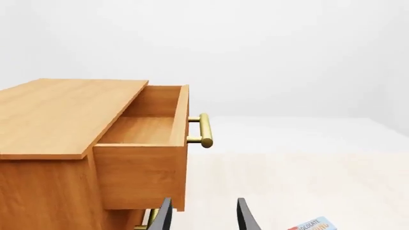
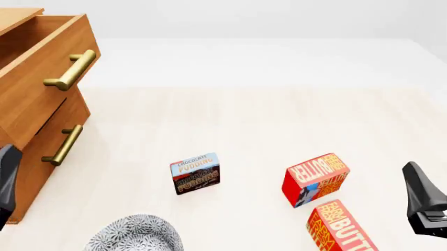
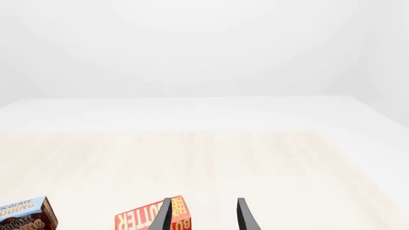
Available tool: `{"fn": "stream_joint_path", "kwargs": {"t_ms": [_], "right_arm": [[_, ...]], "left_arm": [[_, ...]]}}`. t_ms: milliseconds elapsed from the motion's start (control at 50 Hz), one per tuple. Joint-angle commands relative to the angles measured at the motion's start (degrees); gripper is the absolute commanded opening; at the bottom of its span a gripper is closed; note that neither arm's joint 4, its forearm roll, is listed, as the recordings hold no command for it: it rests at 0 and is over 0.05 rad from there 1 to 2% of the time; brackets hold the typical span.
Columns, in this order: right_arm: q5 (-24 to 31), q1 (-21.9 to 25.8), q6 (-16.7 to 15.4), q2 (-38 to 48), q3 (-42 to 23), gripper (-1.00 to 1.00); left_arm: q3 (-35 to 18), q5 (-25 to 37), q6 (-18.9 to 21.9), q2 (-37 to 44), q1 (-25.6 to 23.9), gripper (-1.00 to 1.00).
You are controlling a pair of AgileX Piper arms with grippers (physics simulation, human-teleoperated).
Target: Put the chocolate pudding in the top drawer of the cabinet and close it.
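Both arms' fingers hang apart, holding nothing. Mid-bench, the chocolate pudding stands free: probably light, stiff card, best pinched across its thin sides. Beyond, the top drawer gapes open.

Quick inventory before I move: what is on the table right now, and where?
cabinet: one, orange-brown wood, far left.
top drawer: one, pulled open, brass bar handle, looks empty inside in the left wrist view.
lower drawer: one, closed, brass handle.
chocolate pudding: one, light blue over brown, table centre, apart from everything.
butter boxes: two, red, right of the pudding, close together.
patterned bowl: one, black-and-white, near edge, partly cut off.
table: one, pale wood.
left gripper: open, empty.
right gripper: open, empty.
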Motion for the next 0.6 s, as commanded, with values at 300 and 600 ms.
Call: {"fn": "stream_joint_path", "kwargs": {"t_ms": [300, 600], "right_arm": [[0.3, 0.0, -0.1, -0.4, 0.0, 1.00], [0.3, 0.0, -0.1, -0.4, 0.0, 1.00]], "left_arm": [[-17.6, 8.4, -0.4, 9.4, 0.7, 1.00], [-31.2, 17.3, 2.3, 12.7, -1.9, 1.00]]}}
